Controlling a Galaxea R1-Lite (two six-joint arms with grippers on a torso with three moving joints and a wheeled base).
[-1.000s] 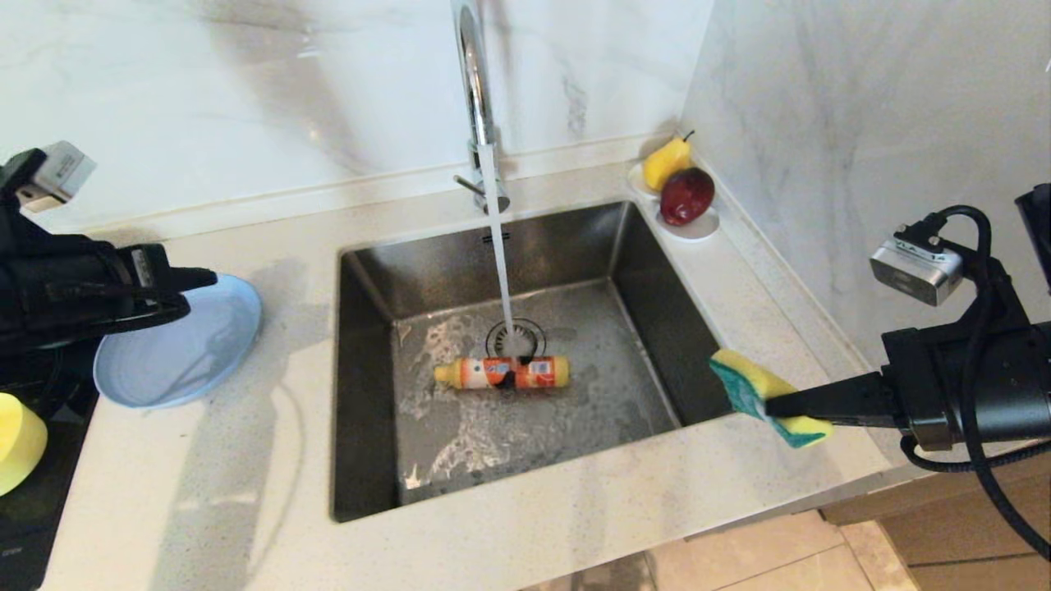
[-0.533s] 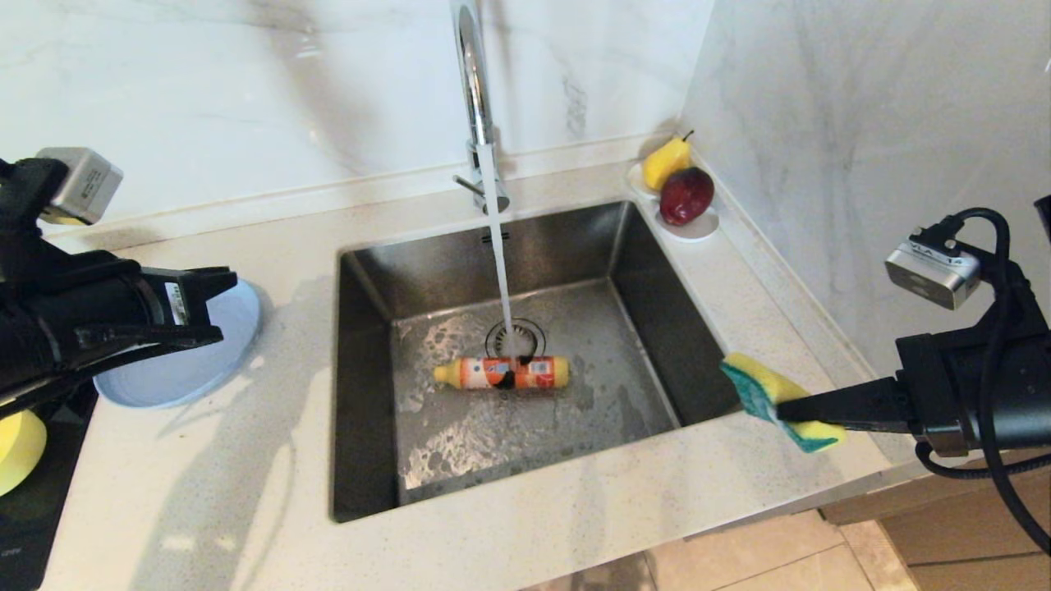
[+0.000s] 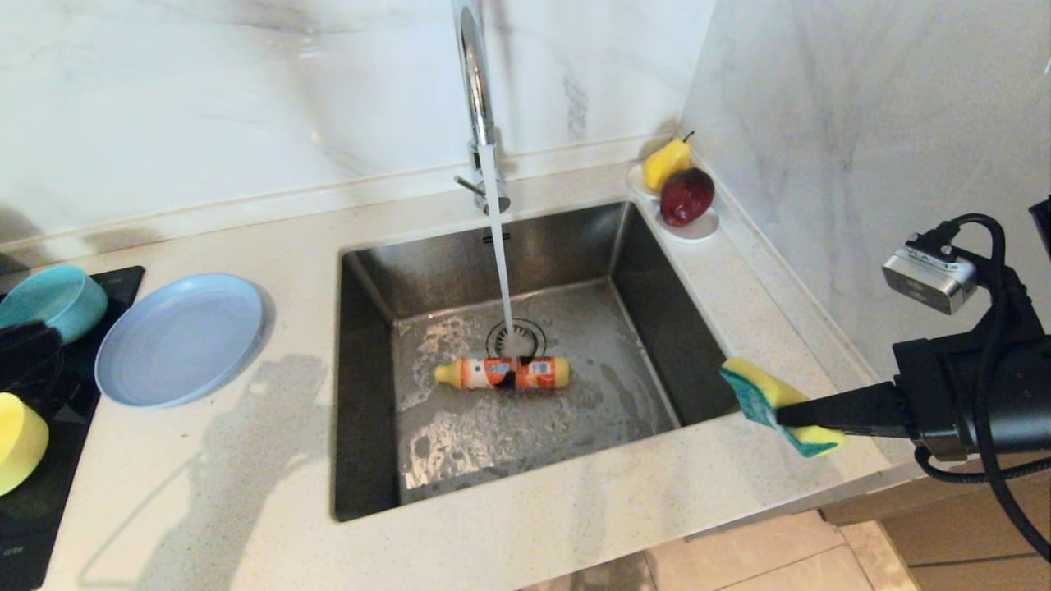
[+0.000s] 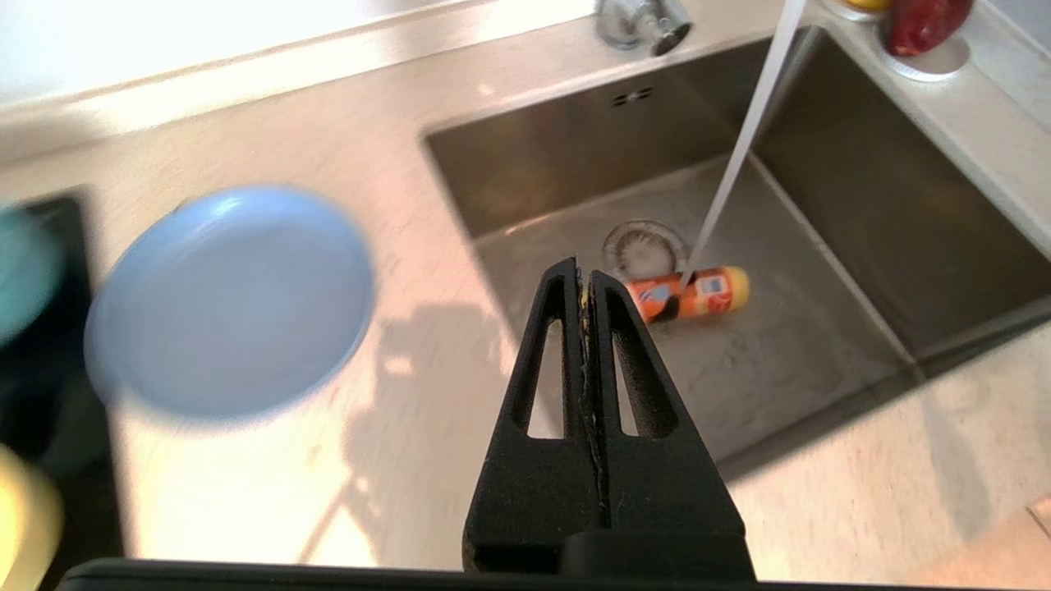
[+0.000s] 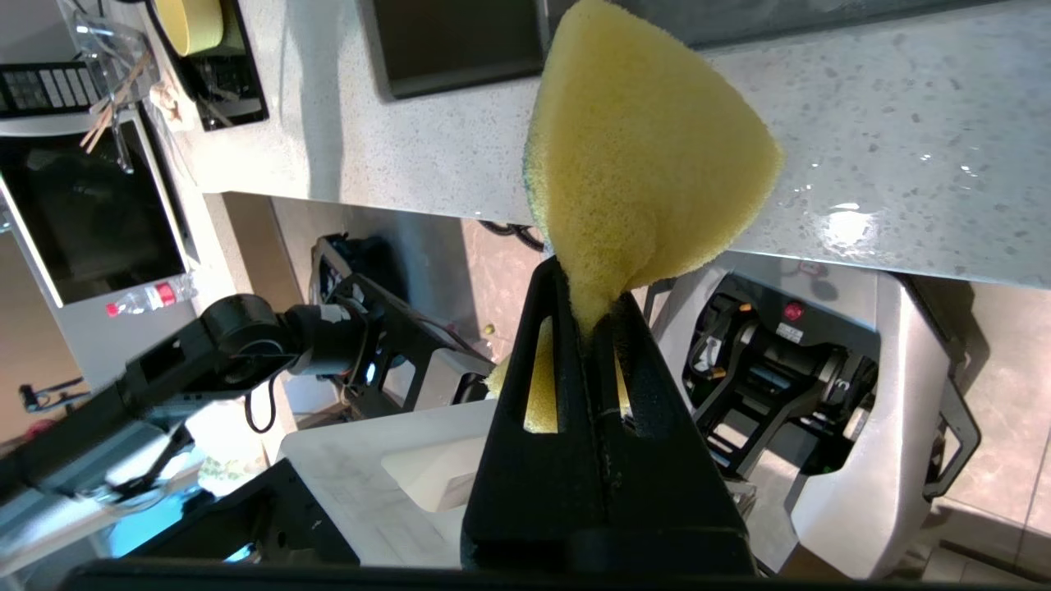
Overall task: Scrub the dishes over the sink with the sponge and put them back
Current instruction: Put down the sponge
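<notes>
Two bowls [image 3: 49,300], one plate [image 3: 179,339], perhaps wet; right claw [image 3: 780,408] pinches one sponge [image 3: 768,396].

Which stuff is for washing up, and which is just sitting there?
For the job:
- sponge, pinched in the right gripper
- plate
- teal bowl
- yellow bowl
- sink

Just lying about:
- bottle in the sink
- fruit dish

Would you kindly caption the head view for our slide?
Right tool grips the sponge beside the running sink; grey-blue plate sits on the counter.
</notes>
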